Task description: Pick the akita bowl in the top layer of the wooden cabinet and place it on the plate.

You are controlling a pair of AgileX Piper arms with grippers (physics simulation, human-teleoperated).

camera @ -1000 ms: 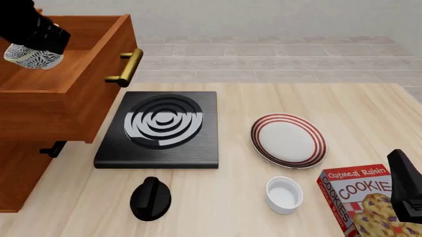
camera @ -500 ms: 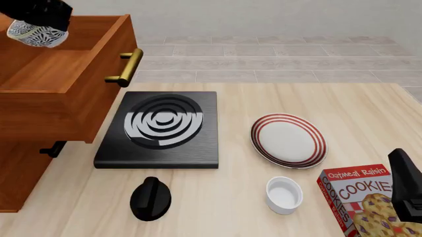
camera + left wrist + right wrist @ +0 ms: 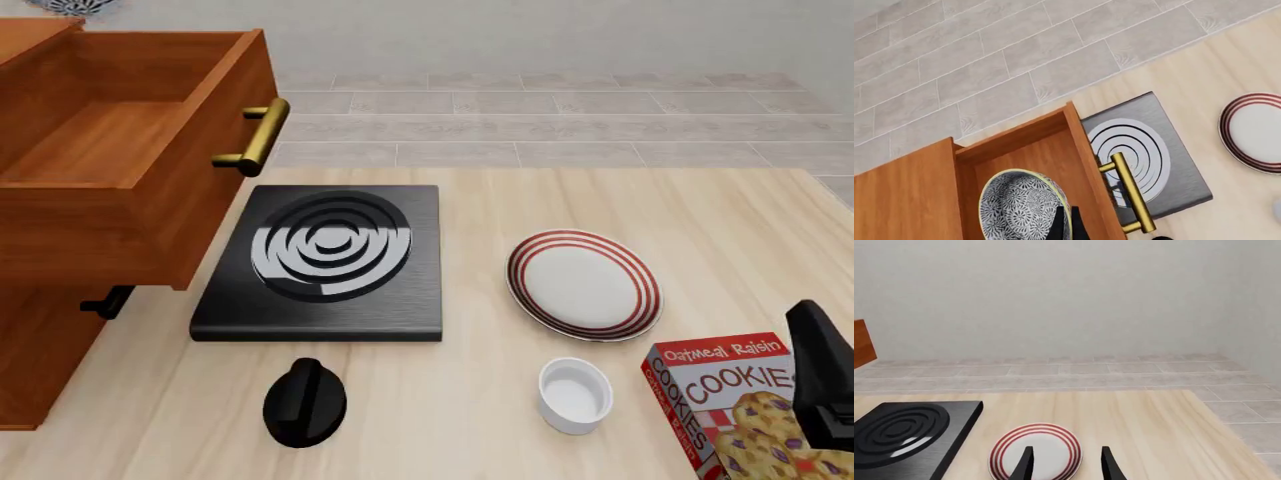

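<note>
- Left gripper (image 3: 1066,224): fingers clamped on the rim of the akita bowl (image 3: 1024,206); a thin edge pinch, so a slip or a rotation in the grasp is the main risk.
- Bowl hangs above the open top layer (image 3: 127,150) of the wooden cabinet (image 3: 40,340), far left; in the front view only a sliver of it shows at the top edge (image 3: 64,5). A drop here most likely lands it back in the drawer or on the drawer's front wall.
- The plate (image 3: 583,284) sits well to the right, past the black stove (image 3: 324,262). Long lateral carry; a fast swing could shake the bowl loose.
- A low transit path could clip the drawer's front edge or the brass handle (image 3: 254,137).
- Plate is flat on the table in my read of the front view; an off-centre release could tip the bowl off the rim.
- White cup (image 3: 575,394) and cookie box (image 3: 741,405) lie near the plate; overshoot toward the near side could knock them.
- Right gripper (image 3: 1066,462): fingers apart, holding nothing, aimed at the plate. Collision risk if the left arm comes in without it clearing.
</note>
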